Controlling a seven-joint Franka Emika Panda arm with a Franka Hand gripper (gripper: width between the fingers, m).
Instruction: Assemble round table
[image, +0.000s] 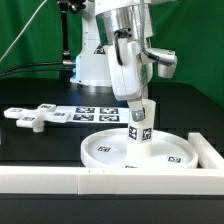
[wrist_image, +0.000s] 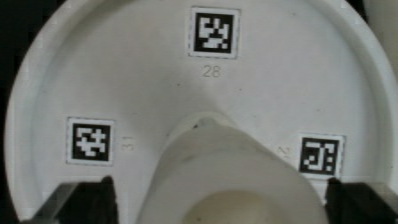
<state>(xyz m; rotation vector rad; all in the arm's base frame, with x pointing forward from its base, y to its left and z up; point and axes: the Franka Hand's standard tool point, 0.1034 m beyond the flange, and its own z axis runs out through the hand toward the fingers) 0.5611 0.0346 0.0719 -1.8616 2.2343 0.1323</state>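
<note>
Round disc (image: 100, 150): laid flat at the bench's front edge, toward the exterior view's right corner, beside the border wall (image: 60, 180). Cross-shaped piece (image: 30, 118): laid well apart, toward the exterior view's left edge. Leg (image: 139, 128): standing upright over the disc's middle, between the opening fingers of the gripper (image: 136, 108).

A short cylindrical white plastic leg (image: 139, 130) stands upright between the opening fingers of the two-finger gripper (image: 135, 108), its lower end set at the middle of a large rimmed round white plastic disc (image: 104, 149). A flat cross-shaped white piece (image: 33, 118) is seen well apart, toward the exterior view's left, beside the marker board (image: 88, 113).
</note>
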